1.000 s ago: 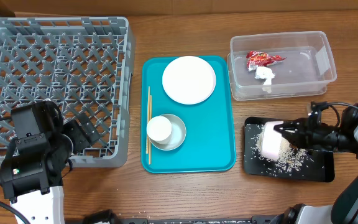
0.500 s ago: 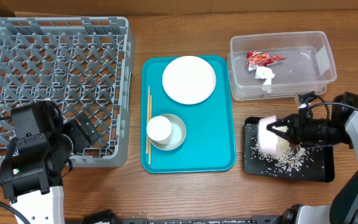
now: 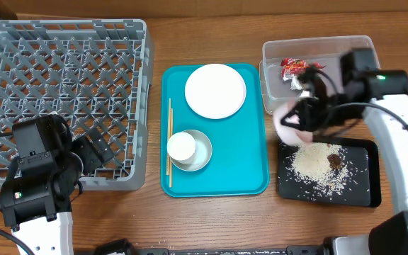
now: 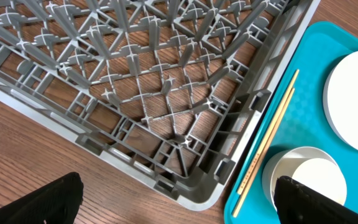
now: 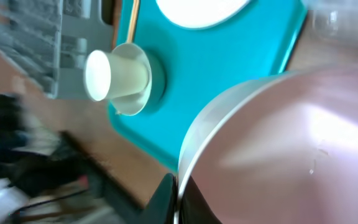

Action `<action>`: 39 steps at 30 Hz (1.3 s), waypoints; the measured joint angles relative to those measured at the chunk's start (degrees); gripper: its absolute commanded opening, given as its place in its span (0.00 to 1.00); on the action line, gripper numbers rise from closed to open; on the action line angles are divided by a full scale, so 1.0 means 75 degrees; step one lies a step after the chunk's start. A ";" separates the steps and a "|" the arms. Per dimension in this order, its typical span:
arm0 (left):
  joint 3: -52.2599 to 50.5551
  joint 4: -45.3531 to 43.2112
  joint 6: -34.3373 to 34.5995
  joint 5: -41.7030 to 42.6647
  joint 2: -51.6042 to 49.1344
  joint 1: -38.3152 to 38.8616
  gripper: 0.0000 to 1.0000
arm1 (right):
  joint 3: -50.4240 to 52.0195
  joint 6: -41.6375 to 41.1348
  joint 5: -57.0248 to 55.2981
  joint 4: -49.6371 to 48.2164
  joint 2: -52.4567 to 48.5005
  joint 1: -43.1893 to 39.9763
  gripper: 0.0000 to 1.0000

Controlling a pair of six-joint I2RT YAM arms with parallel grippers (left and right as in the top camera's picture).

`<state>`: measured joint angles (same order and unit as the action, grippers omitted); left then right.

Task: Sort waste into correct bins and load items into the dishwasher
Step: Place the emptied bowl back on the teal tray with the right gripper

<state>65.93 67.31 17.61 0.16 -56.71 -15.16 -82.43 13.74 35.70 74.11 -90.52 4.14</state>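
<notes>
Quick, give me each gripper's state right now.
Left gripper: open, holding nothing.
Right gripper: shut on the pale pink bowl.

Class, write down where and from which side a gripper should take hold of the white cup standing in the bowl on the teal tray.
Come from straight above and pinch the cup across its upper sides. It stands upright, rising above the bowl, whose rim would likely block a low sideways approach. The chopsticks lie close on one side.
</notes>
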 measured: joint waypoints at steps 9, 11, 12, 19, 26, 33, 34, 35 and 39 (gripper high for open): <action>0.0000 0.0003 0.0000 0.0000 0.0000 0.0000 1.00 | -0.0087 -0.0393 -0.2565 -0.3244 -0.0085 0.2614 0.04; 0.0000 0.0003 0.0000 0.0000 0.0000 0.0000 1.00 | -0.0099 -0.0393 -0.2975 -0.3963 -0.0227 0.3025 0.04; 0.0000 0.0003 0.0000 0.0000 0.0000 0.0000 1.00 | -0.0108 -0.0399 -0.3182 -0.4447 -0.0364 0.3223 0.04; 0.0000 0.0006 0.0000 -0.0003 0.0000 0.0000 1.00 | -0.0122 -0.0402 -0.3692 -0.5989 -0.1728 0.3620 0.04; 0.0000 0.0035 0.0000 0.0000 0.0000 0.0000 1.00 | -0.0122 -0.0399 -0.3593 -0.6353 -0.3072 0.3660 0.04; 0.0000 0.0032 0.0000 0.0000 0.0000 0.0000 1.00 | -0.0122 -0.0428 -0.3200 -0.6260 -0.3337 0.3660 0.32; 0.0000 0.0038 0.0000 -0.0003 0.0000 0.0000 1.00 | -0.0122 -0.0431 -0.3182 -0.6161 -0.3296 0.3660 0.33; 0.0000 0.0038 0.0000 -0.0003 0.0000 0.0000 1.00 | -0.0122 -0.0431 -0.3168 -0.6073 -0.3252 0.3660 0.34; 0.0000 0.0044 0.0000 -0.0003 0.0000 0.0000 1.00 | -0.0122 -0.0434 -0.3127 -0.5464 -0.2649 0.3608 0.34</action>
<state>65.93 67.64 17.61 0.14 -56.71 -15.16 -83.35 10.48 12.25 33.12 -110.39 31.20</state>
